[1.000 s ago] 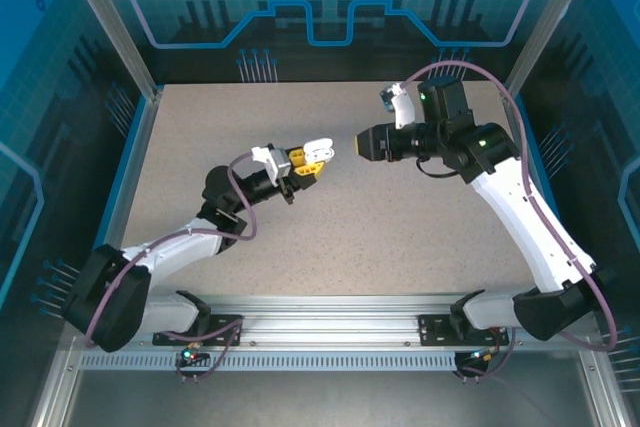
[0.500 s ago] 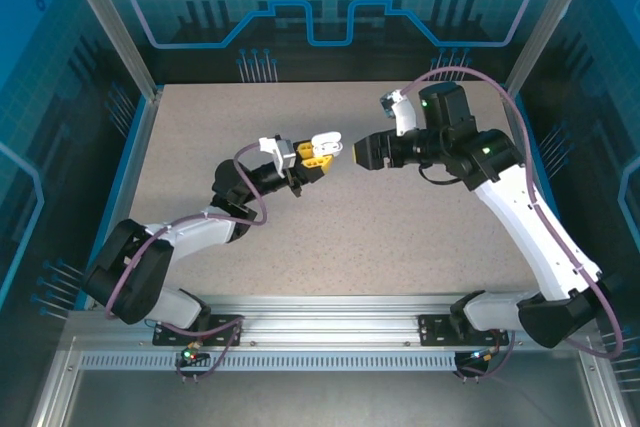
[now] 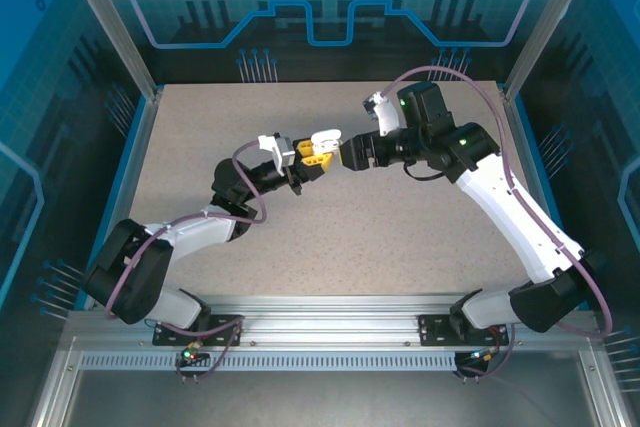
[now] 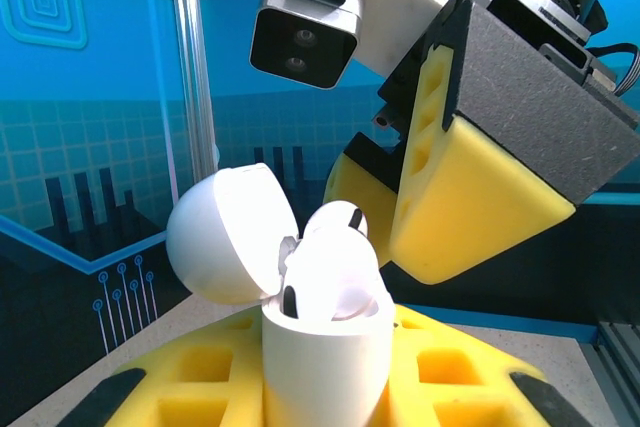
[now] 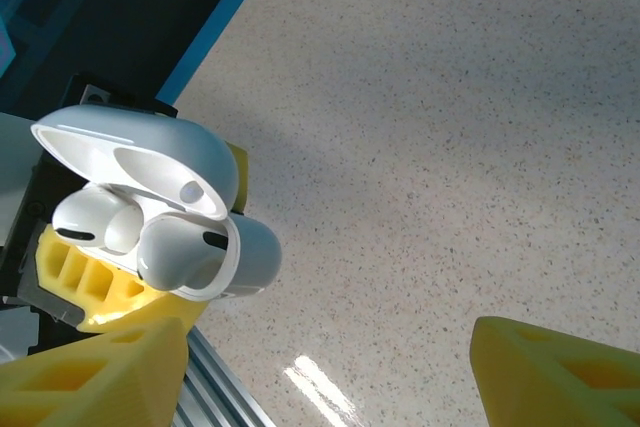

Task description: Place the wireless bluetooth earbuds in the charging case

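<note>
Count: one white case (image 4: 325, 367), lid (image 4: 232, 237) swung open; two white earbuds (image 5: 185, 252), both sitting side by side in the wells of the case. Two arms, one pincer each.

Left pincer (image 3: 312, 157): you have it pinching the lower body of the case between its yellow fingers (image 5: 100, 292). The case is held clear of the bench (image 3: 400, 237), over the middle of it. In the left wrist view the case stands upright with the lid tipped back to the left. The rounded heads of the earbuds stand above the rim.

Right pincer (image 3: 349, 155): spread wide, nothing between its fingers. In its own wrist view one yellow finger sits at each lower corner, with bare speckled bench between them. The case lies up and to the left of that gap, not inside it. From the left wrist view, one right finger (image 4: 470, 202) hangs just beside the earbuds on the right; you cannot tell whether it touches them.

Surroundings: the right wrist's camera housing (image 4: 303, 32) hangs above the open lid. A purple cable (image 3: 255, 207) loops along the left arm. A metal rail (image 3: 330, 332) runs across the near edge, and blue panels stand around the bench. Both pincers are close to the open case.
</note>
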